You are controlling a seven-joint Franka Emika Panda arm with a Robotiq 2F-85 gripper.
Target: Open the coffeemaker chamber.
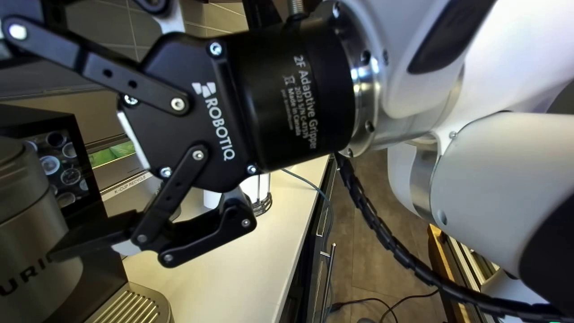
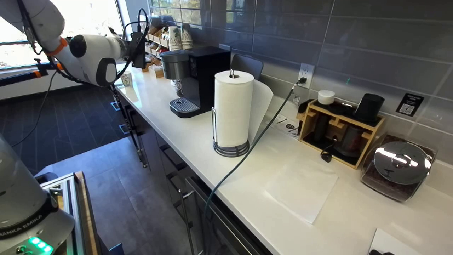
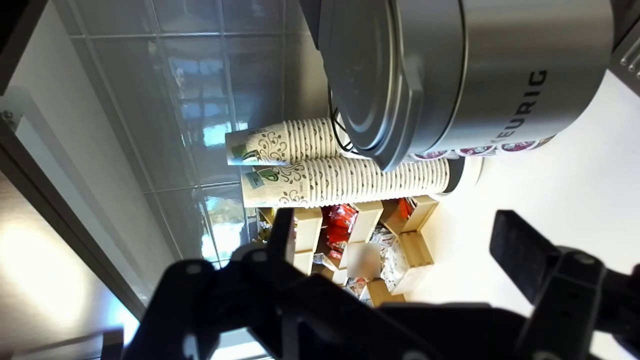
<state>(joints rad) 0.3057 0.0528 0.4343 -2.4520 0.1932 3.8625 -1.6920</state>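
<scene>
Two fingers [image 3: 520, 255] stood apart on our gripper [image 3: 395, 225], near the coffee maker [image 2: 201, 76] on the bench [image 2: 254, 198]; we judged it best to hook the closed lid [image 3: 367, 85] under its lip [image 3: 400, 140], lifting gently.

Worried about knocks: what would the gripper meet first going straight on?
Probably the stacked cups or tan boxes; the gripper would seemingly pass beside the coffeemaker. Depth in the wrist view is unclear.

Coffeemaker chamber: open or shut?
Shut: in the wrist view, the lid sits down flat on the coffeemaker, with no raised gap showing beneath it.
</scene>
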